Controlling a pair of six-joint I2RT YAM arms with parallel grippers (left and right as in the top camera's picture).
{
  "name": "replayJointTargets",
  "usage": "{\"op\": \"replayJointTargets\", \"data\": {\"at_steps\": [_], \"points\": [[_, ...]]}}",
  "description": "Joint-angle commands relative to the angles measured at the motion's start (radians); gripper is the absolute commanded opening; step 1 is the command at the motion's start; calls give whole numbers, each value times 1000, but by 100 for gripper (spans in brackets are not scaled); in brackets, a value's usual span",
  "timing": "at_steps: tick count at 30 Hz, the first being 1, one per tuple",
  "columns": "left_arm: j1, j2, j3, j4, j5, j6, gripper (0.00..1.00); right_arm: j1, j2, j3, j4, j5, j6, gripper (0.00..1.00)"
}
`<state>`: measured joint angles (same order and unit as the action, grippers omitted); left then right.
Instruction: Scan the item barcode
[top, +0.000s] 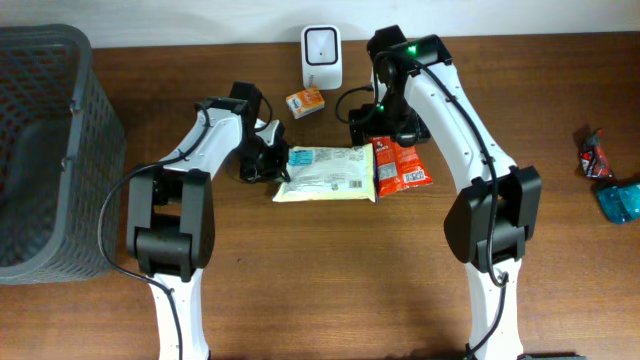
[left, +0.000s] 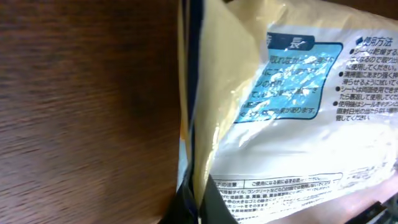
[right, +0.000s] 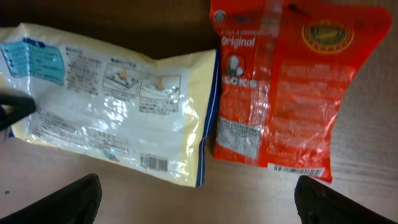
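Two packs: pale yellow pack (top: 325, 173) lies flat on the table (top: 330, 290), its right edge touching the red snack bag (top: 400, 165).
My left gripper (top: 275, 165): closed thin on the pale pack's left seam.
Barcode (right: 154, 163): faces up, not toward the scanner (top: 322, 55) behind.
My right gripper (right: 198, 186): fingers wide, hovering over both packs, holding nothing.
Risk: so slight a seam pinch may slip, or the pack may droop as I lift and hide the code.
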<state>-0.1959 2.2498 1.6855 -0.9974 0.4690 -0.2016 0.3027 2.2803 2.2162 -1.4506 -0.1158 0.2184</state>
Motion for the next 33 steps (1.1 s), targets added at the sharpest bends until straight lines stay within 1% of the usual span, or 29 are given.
{"op": "replayJointTargets", "data": {"at_steps": [1, 3, 6, 9, 11, 12, 18, 21, 22, 23, 27, 31, 33], "points": [[32, 7, 16, -11, 4, 11, 0, -3, -18, 12, 17, 20, -8, 98], [51, -2, 41, -31, -10, 10, 0, -3, -18, 12, 32, 20, -8, 98], [74, -32, 128, -101, -142, 10, 0, -3, -18, 12, 62, 20, -8, 98], [74, -82, 289, -222, -407, 10, 0, -3, -18, 12, 63, 20, -8, 98], [73, -101, 369, -271, -511, 10, 0, -3, -18, 12, 63, 20, -9, 98], [72, -111, 420, -300, -593, 10, 0, -3, -18, 12, 63, 20, -9, 98], [72, -140, 625, -367, -971, 10, 0, -3, -18, 12, 63, 20, -8, 98], [72, -140, 676, -377, -1219, 10, 0, -3, -18, 12, 63, 20, -8, 98], [72, -140, 676, -378, -1257, 10, 0, -3, -18, 12, 63, 20, -8, 98], [72, -139, 675, -384, -1263, 10, 0, -3, -18, 12, 63, 20, -8, 98], [71, -135, 669, -454, -1259, 8, 0, -3, -18, 12, 63, 20, -9, 98], [51, -117, 658, -533, -1240, -33, 0, -3, -18, 12, 63, 20, -8, 98], [31, -116, 622, -537, -1241, -37, 0, -3, -18, 12, 63, 20, -8, 98]]}}
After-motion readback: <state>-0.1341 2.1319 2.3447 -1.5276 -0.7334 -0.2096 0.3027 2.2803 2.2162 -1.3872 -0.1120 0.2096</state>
